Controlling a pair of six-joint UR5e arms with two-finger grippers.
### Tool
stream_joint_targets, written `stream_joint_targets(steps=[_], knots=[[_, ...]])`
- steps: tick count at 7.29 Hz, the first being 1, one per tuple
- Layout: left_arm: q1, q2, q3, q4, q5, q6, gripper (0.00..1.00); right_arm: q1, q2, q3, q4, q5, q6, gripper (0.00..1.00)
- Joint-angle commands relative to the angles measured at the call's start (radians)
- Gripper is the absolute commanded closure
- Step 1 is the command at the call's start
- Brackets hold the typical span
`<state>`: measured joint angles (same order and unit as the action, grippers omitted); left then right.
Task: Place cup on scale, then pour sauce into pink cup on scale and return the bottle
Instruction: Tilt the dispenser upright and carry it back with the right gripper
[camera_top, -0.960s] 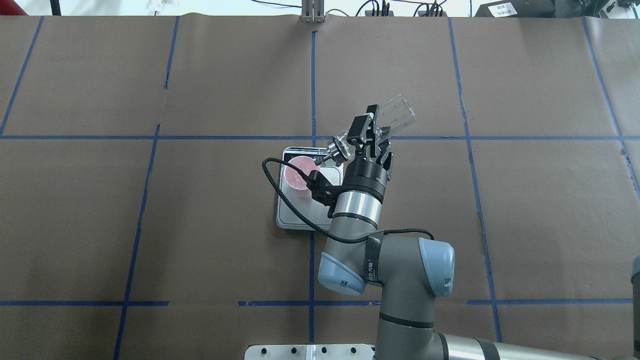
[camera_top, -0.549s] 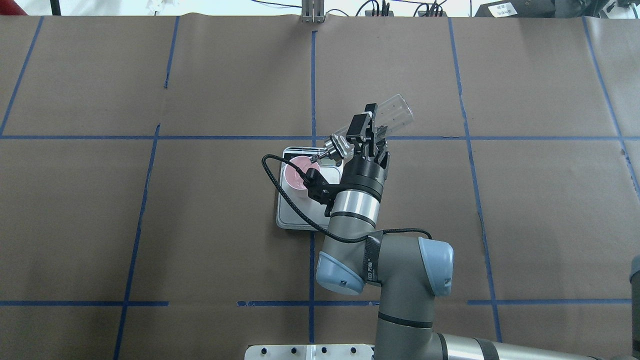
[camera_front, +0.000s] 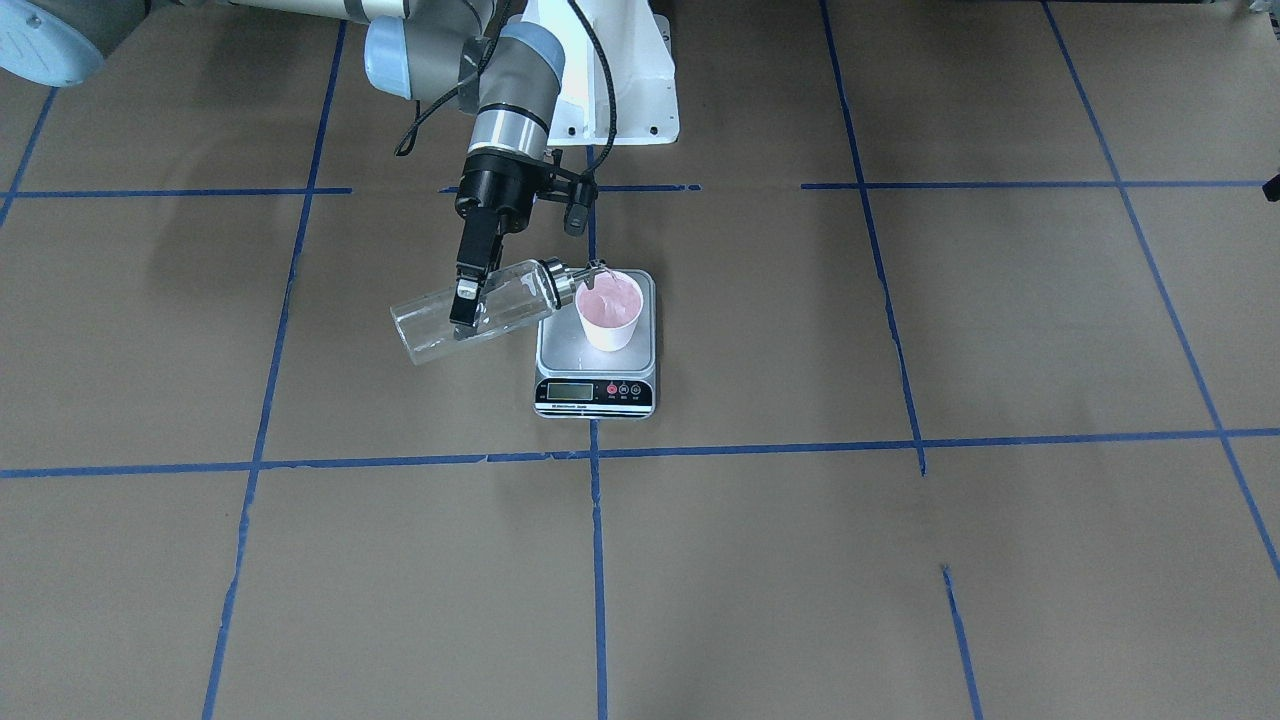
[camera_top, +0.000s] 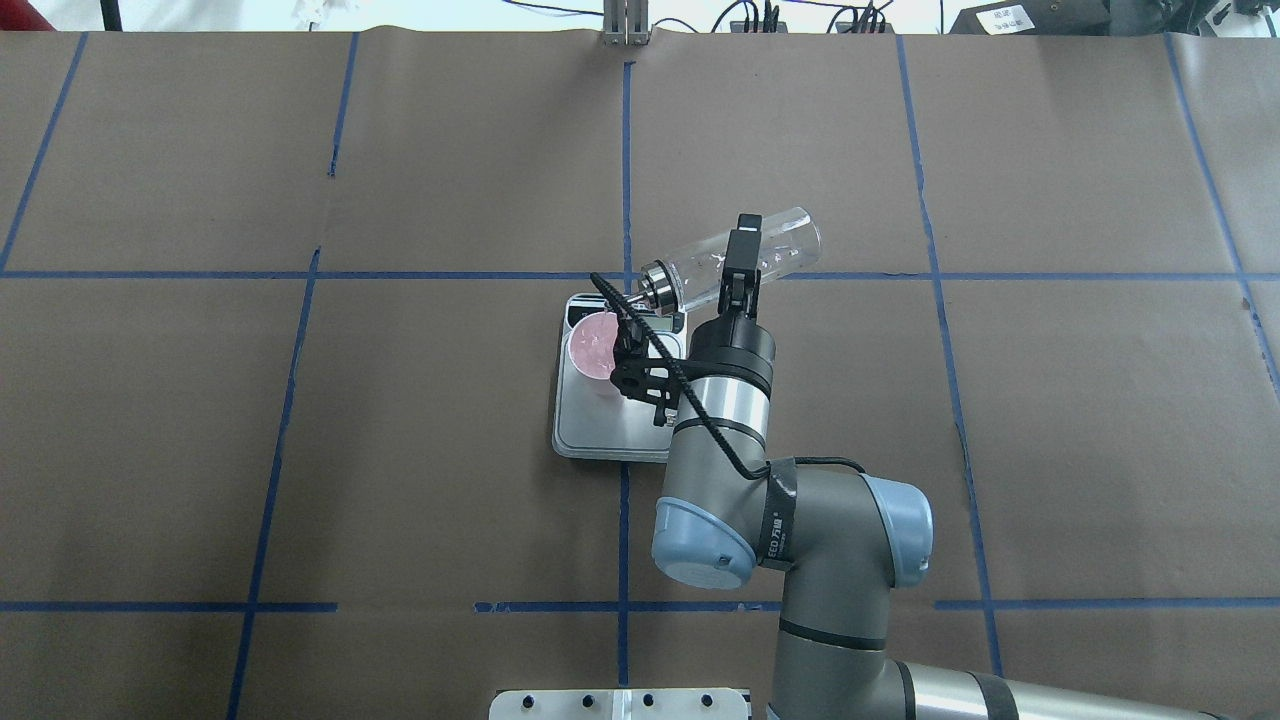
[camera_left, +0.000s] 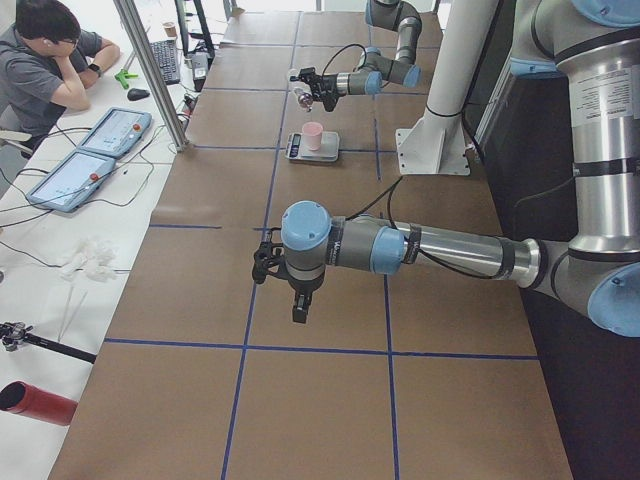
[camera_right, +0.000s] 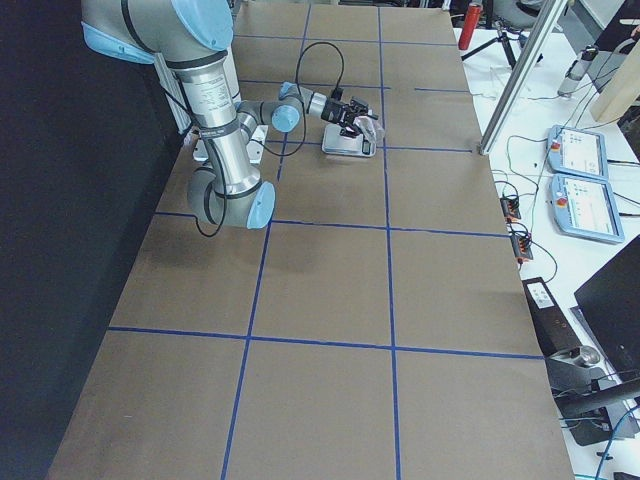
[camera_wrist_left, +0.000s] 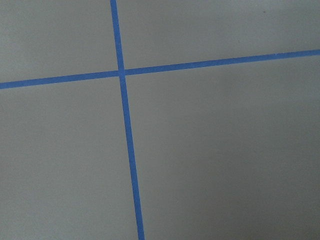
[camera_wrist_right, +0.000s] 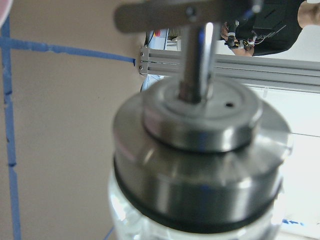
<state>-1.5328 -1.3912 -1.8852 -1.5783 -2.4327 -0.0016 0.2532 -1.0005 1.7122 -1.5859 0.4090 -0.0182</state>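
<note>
The pink cup (camera_front: 610, 310) stands upright on the steel platform of the scale (camera_front: 595, 392); both also show in the overhead view, the cup (camera_top: 592, 345) on the scale (camera_top: 600, 432). My right gripper (camera_front: 466, 305) is shut on the clear glass bottle (camera_front: 425, 328), which lies almost level. Its silver collar and spout (camera_front: 585, 272) reach over the cup's rim. The right wrist view shows the collar (camera_wrist_right: 200, 165) close up. I cannot make out the sauce. My left gripper (camera_left: 299, 305) hangs over bare table far from the scale; I cannot tell if it is open.
Brown paper with blue tape lines (camera_top: 625, 180) covers the table. The robot's white base plate (camera_front: 620, 100) lies behind the scale. A seated operator (camera_left: 45, 60) and tablets (camera_left: 95, 150) are beside the table at its left side in the left view.
My right wrist has rolled and the arm has shifted slightly right. The bottle has swung closer to level. Its spout has moved towards the far edge of the cup.
</note>
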Motion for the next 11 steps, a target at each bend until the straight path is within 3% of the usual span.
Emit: stream_joint_targets(steps=[1,3,5,8,9,11], knots=[[0.0,0.0,-0.002,0.0,-0.002,0.0,0.0,0.004,-0.006,0.004,0.165,0.091,0.149,1.0],[0.0,0.0,-0.002,0.0,-0.002,0.0,0.0,0.006,-0.006,0.1,0.181,0.164,0.304,1.0],[-0.001,0.0,-0.003,-0.002,-0.003,0.0,0.0,0.026,-0.006,0.18,0.181,0.217,0.343,1.0],[0.0,0.0,-0.008,-0.002,-0.003,0.0,0.0,0.058,-0.038,0.243,0.181,0.348,0.7,1.0],[0.0,0.0,-0.008,-0.002,-0.003,0.0,0.0,0.089,-0.076,0.28,0.181,0.443,0.79,1.0],[0.0,0.0,-0.008,-0.003,-0.003,0.0,0.0,0.098,-0.144,0.351,0.188,0.491,0.939,1.0]])
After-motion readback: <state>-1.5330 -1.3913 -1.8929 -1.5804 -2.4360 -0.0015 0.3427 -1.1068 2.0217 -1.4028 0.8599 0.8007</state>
